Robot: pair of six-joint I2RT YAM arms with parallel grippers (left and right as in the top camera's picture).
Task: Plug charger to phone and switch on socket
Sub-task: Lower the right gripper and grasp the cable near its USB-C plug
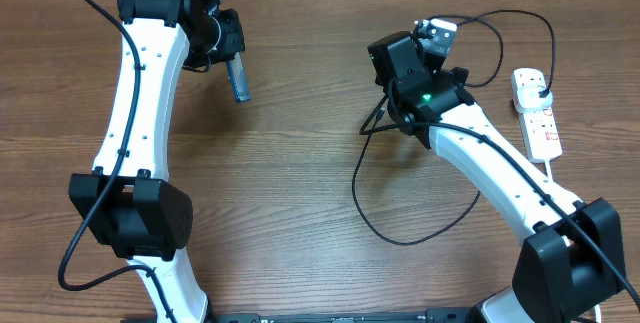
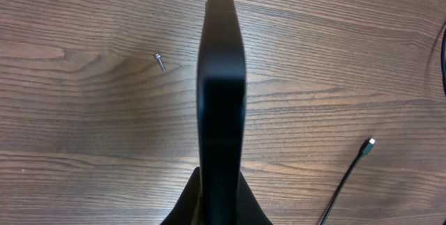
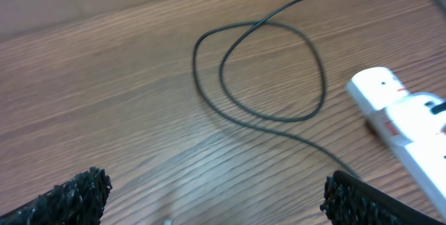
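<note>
Overhead, your left gripper (image 1: 232, 62) clamps the phone (image 1: 240, 84) edge-on; your right gripper (image 1: 438, 32) gapes empty, the socket (image 1: 537, 113) at its four o'clock.

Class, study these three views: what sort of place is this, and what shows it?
Probably a robotics lab bench: a left arm and a right arm mounted at a plain wooden table, with a phone, charger and socket to handle.

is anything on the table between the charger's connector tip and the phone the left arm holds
Nothing visible. In the left wrist view only bare wooden table lies between the small connector tip of the thin black cable and the slim dark phone held edge-on. A small metal screw lies on the phone's far side.
</note>
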